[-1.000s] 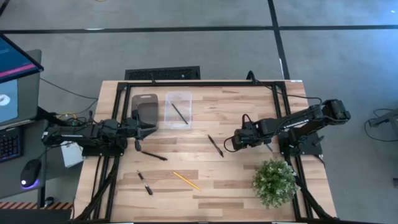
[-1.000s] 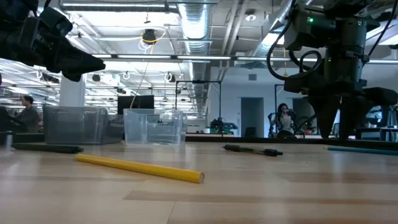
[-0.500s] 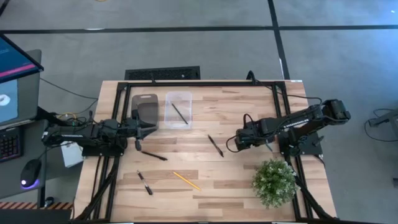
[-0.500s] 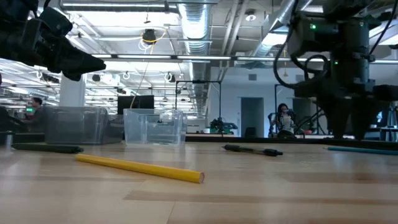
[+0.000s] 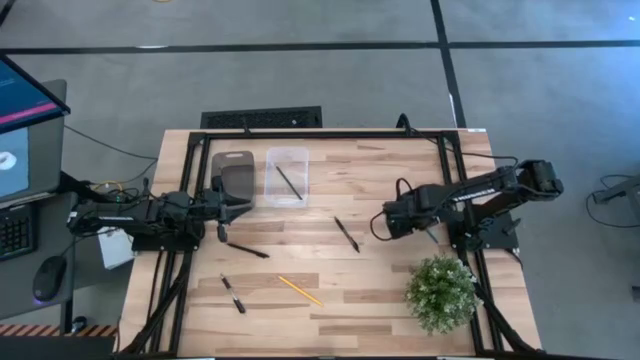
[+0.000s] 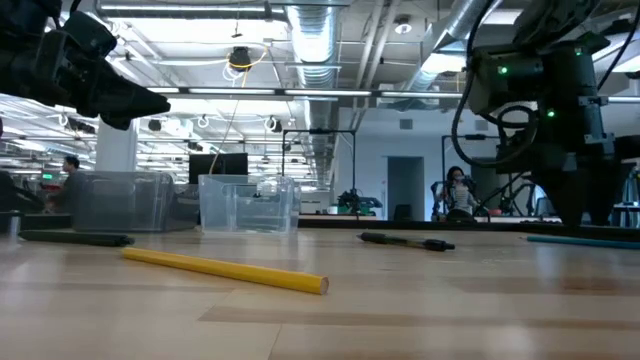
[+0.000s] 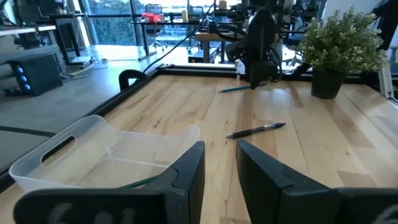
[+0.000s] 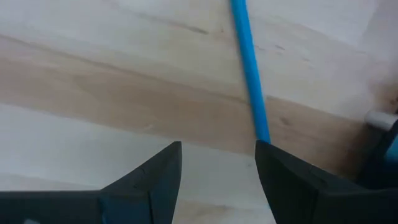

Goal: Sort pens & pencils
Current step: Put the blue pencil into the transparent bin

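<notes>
Left tool (image 7: pixel 219 163) over clear bin (image 7: pixel 99 155), black pen (image 7: pixel 256 130) beyond, blue pencil (image 7: pixel 233 89), potted plant (image 7: pixel 339 46)

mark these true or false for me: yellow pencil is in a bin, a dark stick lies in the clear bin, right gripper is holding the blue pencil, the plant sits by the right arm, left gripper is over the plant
1. The yellow pencil is in a bin. False: it lies on the bare table.
2. A dark stick lies in the clear bin. True.
3. The right gripper is holding the blue pencil. False: its fingers are open above the table, and the pencil lies flat on the wood.
4. The plant sits by the right arm. True.
5. The left gripper is over the plant. False: it sits at the table's left side, near the bins.
</notes>
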Robot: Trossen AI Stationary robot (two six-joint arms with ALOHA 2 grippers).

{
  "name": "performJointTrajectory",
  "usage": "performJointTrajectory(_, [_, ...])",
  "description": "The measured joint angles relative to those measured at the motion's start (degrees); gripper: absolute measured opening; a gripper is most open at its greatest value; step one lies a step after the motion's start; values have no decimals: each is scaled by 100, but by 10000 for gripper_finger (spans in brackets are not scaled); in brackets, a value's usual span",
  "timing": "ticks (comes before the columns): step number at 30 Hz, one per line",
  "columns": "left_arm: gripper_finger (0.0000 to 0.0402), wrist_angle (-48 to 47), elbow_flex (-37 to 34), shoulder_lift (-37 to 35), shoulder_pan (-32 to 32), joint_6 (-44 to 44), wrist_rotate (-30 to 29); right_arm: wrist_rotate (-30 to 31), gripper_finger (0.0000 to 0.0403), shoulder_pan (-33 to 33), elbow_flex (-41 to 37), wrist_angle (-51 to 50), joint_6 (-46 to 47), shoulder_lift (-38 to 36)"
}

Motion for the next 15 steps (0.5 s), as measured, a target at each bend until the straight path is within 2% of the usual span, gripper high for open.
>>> performJointTrajectory(15, [82, 0, 0, 0, -1, 46, -5, 149, 225, -1195, -20, 16, -1311, 0])
